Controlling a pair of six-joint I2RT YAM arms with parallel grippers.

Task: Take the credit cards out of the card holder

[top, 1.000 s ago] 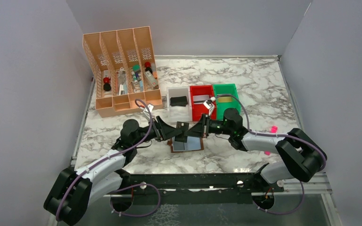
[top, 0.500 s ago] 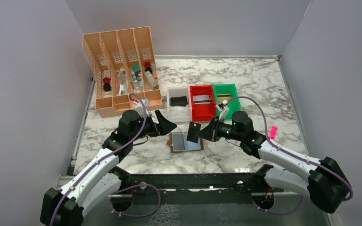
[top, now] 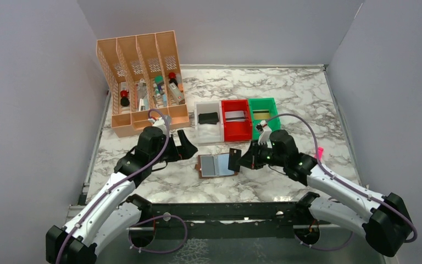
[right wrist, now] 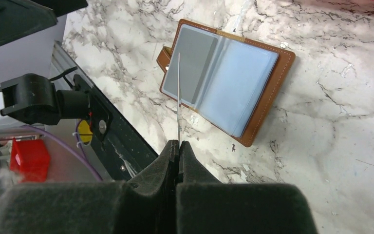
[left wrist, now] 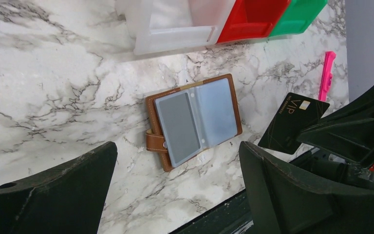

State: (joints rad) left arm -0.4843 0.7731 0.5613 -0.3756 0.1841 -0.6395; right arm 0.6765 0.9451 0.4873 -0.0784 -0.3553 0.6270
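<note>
While the right tool (right wrist: 178, 144) is clenched on one edge of a black credit card (left wrist: 292, 123), held off the surface (top: 286, 93) just beside the card holder (top: 217, 165), the left tool (top: 183, 146) hangs spread wide, grasping nothing. The card holder lies open and flat between them, a grey card (left wrist: 177, 127) in the sleeve by its strap

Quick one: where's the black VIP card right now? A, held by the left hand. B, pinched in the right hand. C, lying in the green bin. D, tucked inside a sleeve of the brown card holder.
B: the right hand is shut on the black card, seen edge-on in the right wrist view, while the card holder lies open on the table and the left hand is open and empty.
</note>
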